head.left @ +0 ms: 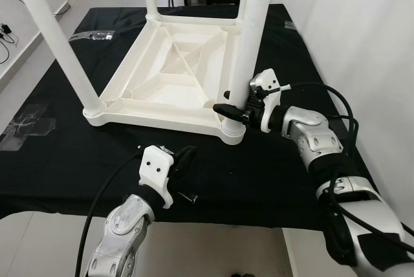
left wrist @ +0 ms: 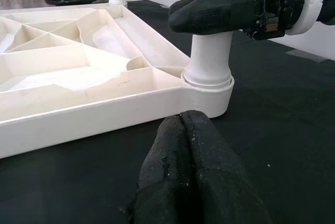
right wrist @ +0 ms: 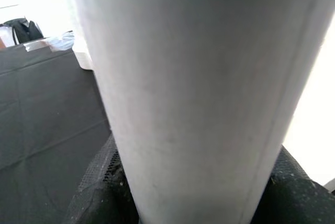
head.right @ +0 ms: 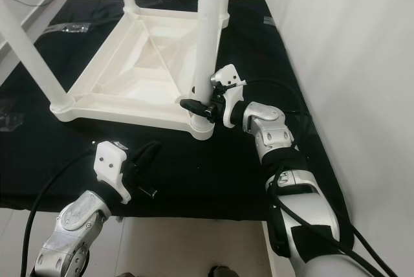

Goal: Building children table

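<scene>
Here the right tool [head.left: 228, 110] clasps the near leg [head.left: 249, 44], seemingly tight; left tool [left wrist: 186, 130] pressed closed, empty.

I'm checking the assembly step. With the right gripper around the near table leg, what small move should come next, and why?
Probably press the leg straight down into its corner socket. The right gripper is closed on it just above the socket, and the left gripper rests shut on the black cloth.

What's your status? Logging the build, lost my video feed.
Right gripper clamped round near-right table leg, just above its socket. Left gripper shut, empty, over black cloth. Upturned white tabletop flat, legs standing in the corners in view. No obstruction.
</scene>
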Robot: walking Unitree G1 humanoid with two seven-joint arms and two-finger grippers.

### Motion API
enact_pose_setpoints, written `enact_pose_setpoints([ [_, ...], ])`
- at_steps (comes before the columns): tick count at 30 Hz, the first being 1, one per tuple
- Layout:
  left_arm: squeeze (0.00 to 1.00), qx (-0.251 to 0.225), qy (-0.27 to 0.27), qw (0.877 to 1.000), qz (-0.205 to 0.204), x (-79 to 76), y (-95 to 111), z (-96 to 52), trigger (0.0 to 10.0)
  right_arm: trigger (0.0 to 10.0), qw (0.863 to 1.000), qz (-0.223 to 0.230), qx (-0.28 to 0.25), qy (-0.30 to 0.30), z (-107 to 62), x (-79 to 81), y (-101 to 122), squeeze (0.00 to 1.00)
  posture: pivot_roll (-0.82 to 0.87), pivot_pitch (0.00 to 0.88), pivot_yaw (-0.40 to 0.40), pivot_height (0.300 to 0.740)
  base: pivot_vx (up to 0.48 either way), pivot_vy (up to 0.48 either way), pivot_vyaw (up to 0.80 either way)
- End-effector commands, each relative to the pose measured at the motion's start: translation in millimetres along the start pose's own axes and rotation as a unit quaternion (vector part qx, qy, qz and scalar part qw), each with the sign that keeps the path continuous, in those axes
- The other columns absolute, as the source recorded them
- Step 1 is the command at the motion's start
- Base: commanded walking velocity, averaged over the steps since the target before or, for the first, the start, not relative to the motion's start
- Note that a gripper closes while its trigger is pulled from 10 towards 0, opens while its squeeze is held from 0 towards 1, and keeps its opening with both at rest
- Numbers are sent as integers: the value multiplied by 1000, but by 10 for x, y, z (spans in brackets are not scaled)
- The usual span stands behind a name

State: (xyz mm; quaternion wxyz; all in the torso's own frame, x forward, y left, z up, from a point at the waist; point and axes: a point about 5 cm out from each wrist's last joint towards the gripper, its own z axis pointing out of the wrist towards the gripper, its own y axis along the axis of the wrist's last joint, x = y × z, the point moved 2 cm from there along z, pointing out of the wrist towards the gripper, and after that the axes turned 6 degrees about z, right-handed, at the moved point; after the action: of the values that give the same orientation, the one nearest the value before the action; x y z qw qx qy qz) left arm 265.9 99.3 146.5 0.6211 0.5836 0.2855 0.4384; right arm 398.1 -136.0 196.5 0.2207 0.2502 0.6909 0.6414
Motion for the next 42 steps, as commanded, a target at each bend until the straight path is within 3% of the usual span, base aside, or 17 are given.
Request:
enact_pose_setpoints([
  [1,0,1,2,1000,9,-2,-1,-31,10000,0,1000,21,-8,-14,-60,-57,-36,0,62,136,-16,740,0,0,0],
  [5,0,2,6,1000,7,16,-7,-37,10000,0,991,34,11,-126,-241,-187,-273,0,44,142,-13,740,0,0,0],
  [10,0,3,7,1000,8,33,-10,-46,10000,0,975,45,35,-216,-287,-178,-485,0,39,147,-14,740,0,0,0],
  [12,0,5,6,1000,7,53,-12,-40,10000,0,947,148,22,-284,-202,363,-849,0,37,160,-2,740,0,0,0],
  [13,0,5,6,1000,7,53,-12,-40,10000,0,947,148,22,-284,-202,363,-849,0,37,160,-2,740,0,0,0],
  [15,0,8,4,1000,9,59,-27,-31,10000,0,949,121,6,-291,-154,610,-795,0,20,149,9,740,0,0,0],
  [18,0,8,3,1000,5,55,-34,-17,10000,0,955,97,15,-280,-85,534,-724,0,27,145,-8,740,0,0,0],
  [19,0,7,3,1000,4,53,-34,-9,10000,6667,954,103,18,-280,-51,477,-689,0,29,143,-14,740,0,0,0],
  [21,0,6,5,1000,3,55,-32,-4,10000,6667,954,106,19,-280,-18,439,-649,0,29,143,-14,740,0,0,0],
  [22,0,6,7,1000,3,56,-32,-1,10000,10000,954,103,16,-283,10,404,-599,0,32,143,-17,740,0,0,0],
  [27,0,6,9,1000,3,58,-31,0,10000,10000,958,92,3,-273,83,356,-459,0,35,142,-18,740,0,0,0],
  [28,0,6,8,1000,2,53,-32,1,10000,10000,962,86,-18,-259,103,326,-319,1000,31,144,-19,740,0,0,0],
  [30,0,6,7,1000,1,48,-32,1,10000,10000,965,81,-32,-249,111,312,-224,1000,31,144,-19,740,0,0,0],
  [32,0,6,5,1000,-1,32,-30,5,10000,10000,982,62,-74,-163,148,319,34,1000,31,144,-20,740,0,0,0],
  [33,0,6,5,1000,-2,28,-30,7,10000,10000,990,50,-80,-109,143,356,117,0,31,144,-20,740,0,0,0],
  [38,0,6,3,1000,-5,18,-33,14,10000,10000,998,1,-50,-23,126,336,155,0,32,142,-19,740,0,0,0],
  [42,0,6,3,1000,-5,16,-35,15,10000,10000,999,-4,-35,3,135,328,126,0,36,142,-21,740,0,0,0],
])
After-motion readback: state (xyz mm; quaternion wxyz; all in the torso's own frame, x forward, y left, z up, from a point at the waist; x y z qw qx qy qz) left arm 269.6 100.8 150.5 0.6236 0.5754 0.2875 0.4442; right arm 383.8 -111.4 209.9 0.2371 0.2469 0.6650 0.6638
